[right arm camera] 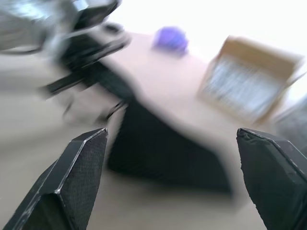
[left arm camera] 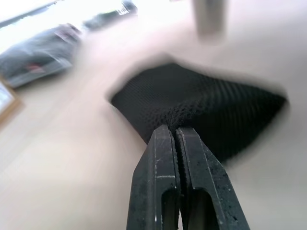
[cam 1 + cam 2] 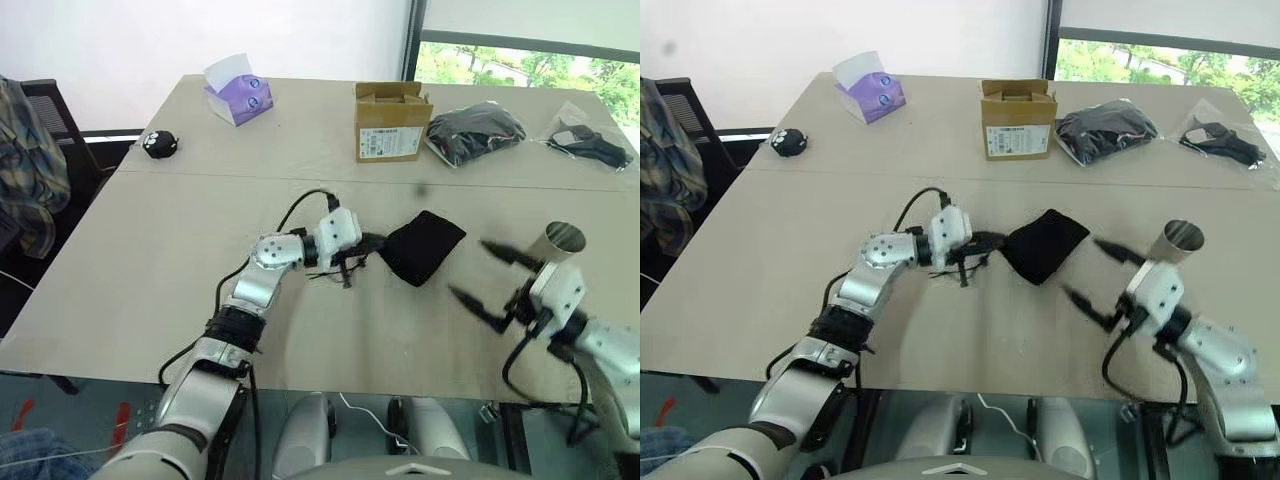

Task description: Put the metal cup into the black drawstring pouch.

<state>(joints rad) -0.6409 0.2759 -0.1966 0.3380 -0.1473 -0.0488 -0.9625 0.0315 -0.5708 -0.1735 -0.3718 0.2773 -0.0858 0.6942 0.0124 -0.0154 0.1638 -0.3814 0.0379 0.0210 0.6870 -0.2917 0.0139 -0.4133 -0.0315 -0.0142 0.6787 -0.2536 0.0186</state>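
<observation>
Metal cup point(image 3: 563, 240) upright, mouth up; black drawstring pouch point(image 3: 424, 246) diagonal.

Bare table point(image 3: 180, 250) lies open left; metal cup point(image 3: 563, 240) (seemingly upright) stands right.

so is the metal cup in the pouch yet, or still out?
Out. The metal cup stands upright on the table, apart from the black drawstring pouch, which the left end effector pinches at one corner.

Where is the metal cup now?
In the left eye view, the metal cup stands on the table's right side, behind the open right tool, right of the black pouch.
</observation>
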